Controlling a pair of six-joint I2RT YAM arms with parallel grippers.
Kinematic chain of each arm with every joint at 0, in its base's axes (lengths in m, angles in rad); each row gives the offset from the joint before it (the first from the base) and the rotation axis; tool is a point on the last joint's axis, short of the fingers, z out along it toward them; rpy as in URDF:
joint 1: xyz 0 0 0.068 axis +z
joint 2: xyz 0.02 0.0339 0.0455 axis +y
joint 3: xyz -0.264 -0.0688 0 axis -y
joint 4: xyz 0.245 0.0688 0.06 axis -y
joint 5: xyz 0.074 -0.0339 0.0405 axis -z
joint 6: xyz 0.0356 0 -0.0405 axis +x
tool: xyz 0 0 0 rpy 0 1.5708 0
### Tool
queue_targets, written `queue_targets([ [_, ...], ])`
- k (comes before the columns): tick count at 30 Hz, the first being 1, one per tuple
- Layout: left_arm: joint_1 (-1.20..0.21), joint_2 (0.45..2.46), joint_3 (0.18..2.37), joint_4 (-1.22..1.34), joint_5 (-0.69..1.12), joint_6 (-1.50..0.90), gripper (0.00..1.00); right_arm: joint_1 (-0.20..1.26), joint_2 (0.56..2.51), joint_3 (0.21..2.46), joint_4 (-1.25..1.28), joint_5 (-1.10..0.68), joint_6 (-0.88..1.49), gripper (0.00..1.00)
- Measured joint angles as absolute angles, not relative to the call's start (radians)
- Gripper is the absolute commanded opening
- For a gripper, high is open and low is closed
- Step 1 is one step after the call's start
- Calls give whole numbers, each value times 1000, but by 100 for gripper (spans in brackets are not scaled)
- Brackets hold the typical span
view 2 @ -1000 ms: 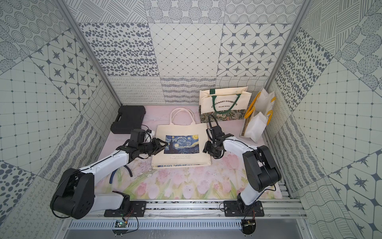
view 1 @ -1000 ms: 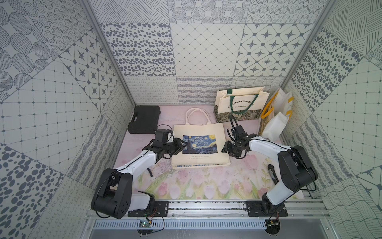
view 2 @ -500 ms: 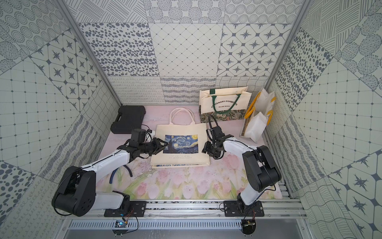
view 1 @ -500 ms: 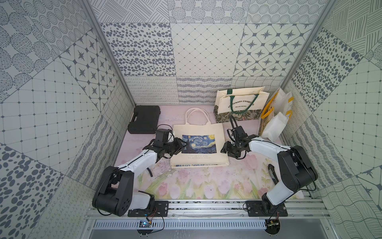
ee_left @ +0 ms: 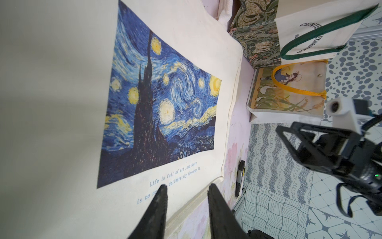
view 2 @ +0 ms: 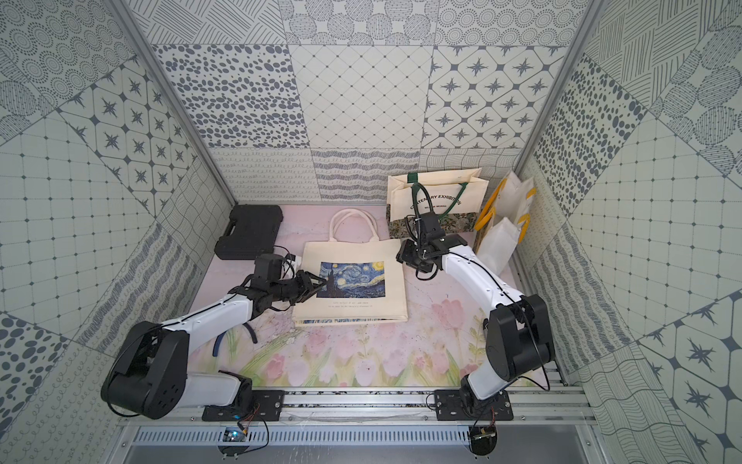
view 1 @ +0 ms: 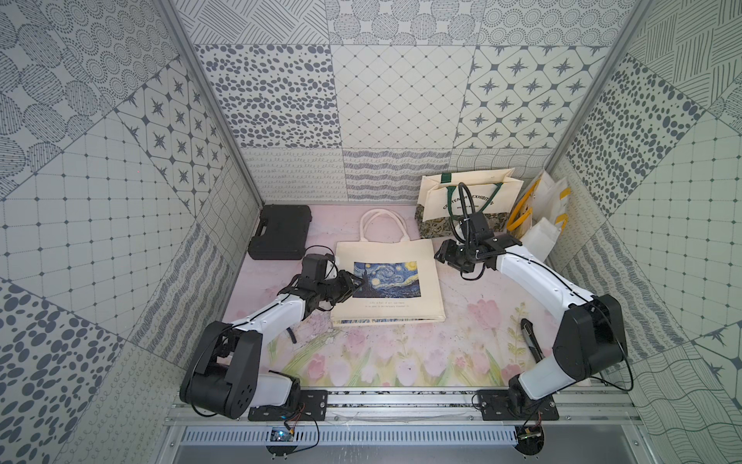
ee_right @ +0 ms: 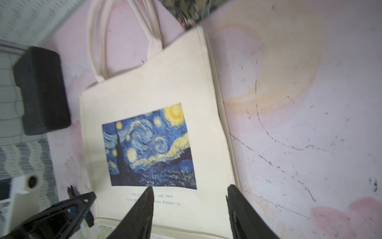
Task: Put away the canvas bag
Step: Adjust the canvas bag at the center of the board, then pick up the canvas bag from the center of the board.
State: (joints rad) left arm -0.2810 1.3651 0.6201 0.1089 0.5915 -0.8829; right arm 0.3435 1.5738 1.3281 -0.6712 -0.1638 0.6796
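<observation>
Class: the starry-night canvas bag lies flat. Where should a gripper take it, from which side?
Probably the looped handles, from above at the back-wall end: they lie free past the canvas bag, thin enough to pinch; its body lies flat.

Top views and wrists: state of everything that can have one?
canvas bag: lying flat, handles spread out, not held
left gripper: open, tips over one side edge of the bag
right gripper: open, raised clear of the bag
black case: shut, lying flat
exhibition tote: standing upright
yellow-handled bags: standing upright
pen: lying flat
</observation>
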Motion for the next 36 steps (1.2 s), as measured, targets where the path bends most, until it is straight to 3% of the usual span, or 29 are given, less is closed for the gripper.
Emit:
queue_targets([
  [7,-281,1365,619,120,591,-883,37,315,1642,1573,-688,-117,881,60],
  [20,-281,1366,619,123,592,-883,37,232,1870,1782,-633,-65,1209,53],
  [30,-281,1387,620,124,595,-883,37,200,1901,1823,-508,-57,1268,54],
  [36,-281,1405,623,127,609,-883,37,165,1949,1962,-508,-60,1269,52],
])
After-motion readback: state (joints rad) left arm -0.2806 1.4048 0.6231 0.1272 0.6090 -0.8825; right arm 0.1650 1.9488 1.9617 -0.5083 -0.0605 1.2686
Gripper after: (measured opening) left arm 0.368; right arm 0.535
